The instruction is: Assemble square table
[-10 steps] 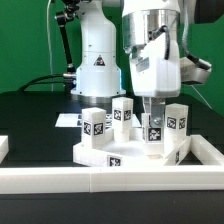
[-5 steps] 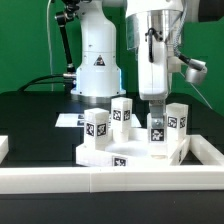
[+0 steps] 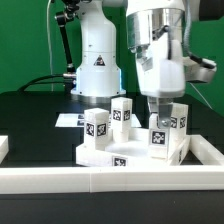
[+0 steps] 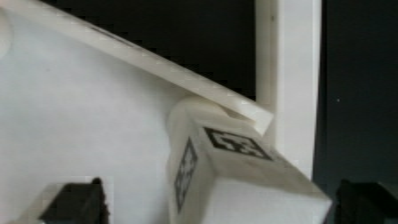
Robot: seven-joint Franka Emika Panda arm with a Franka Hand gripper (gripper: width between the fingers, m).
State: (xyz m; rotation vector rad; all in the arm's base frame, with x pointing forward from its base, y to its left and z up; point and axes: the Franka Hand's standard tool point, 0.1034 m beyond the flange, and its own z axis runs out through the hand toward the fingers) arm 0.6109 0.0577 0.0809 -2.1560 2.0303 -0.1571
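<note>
fingers [image 3: 158,106] spread, leg [image 3: 158,139] below

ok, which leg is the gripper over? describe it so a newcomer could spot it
Start at the square table, the white slab lying just behind the long white border wall in the exterior view. Four tagged legs stand upright on it. The one meant is the leg directly below the open gripper, towards the exterior view's right; unlike the others, it sits between the fingertips.
</note>
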